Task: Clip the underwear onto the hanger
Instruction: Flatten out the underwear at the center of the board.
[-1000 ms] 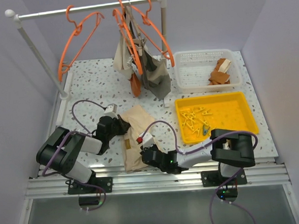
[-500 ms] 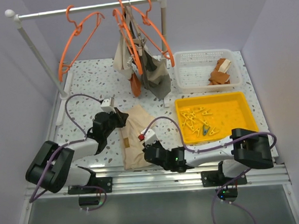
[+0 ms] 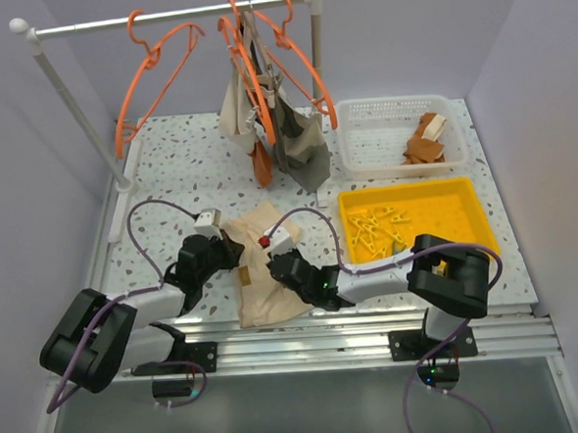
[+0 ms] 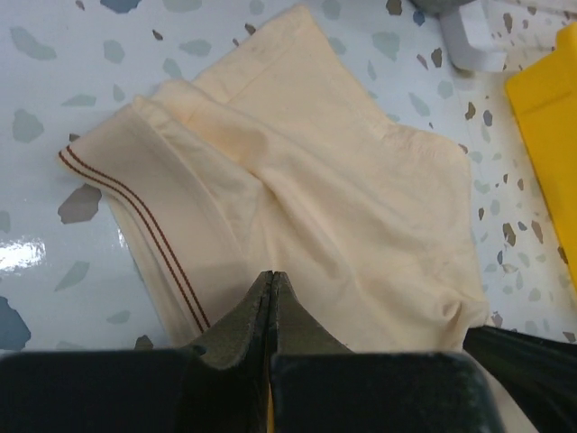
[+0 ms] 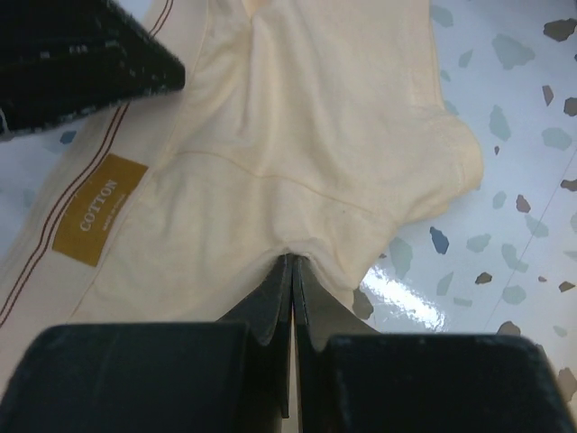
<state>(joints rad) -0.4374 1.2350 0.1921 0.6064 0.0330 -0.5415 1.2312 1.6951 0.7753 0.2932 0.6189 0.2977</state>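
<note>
A white speckled table (image 3: 169, 175) fills the workspace, with a rail (image 3: 169, 15) across its far side, a yellow tray (image 3: 410, 187) of clothespins (image 3: 373, 233) on the right and a white basket (image 3: 390, 104) beyond it. The underwear (image 3: 258, 267) lies flat on the table near the front edge, between the two arms, well apart from the rail. The hanger (image 3: 153, 82) that looks free hangs empty toward the left end of the rail, while the other orange hangers (image 3: 260, 71) near the middle carry dark and pale garments. The left gripper (image 3: 234, 247) sits at the cloth's left edge with its jaws pressed together, and in its wrist view the creases of the underwear (image 4: 343, 180) run into the tips, so it appears to pinch a fold. The right gripper (image 3: 272, 267) is low on the cloth's right side, jaws likewise pressed together; its wrist view shows the underwear (image 5: 315, 135) puckered at the tips, beside a mustard label (image 5: 97, 207) reading COTTON. The step in hand looks like taking hold of the garment from both sides; no clip is on it yet. Next, I judge, both arms must let go of the thin cloth on the table, later bring it and the hanger together, then fetch a clothespin from the tray
</note>
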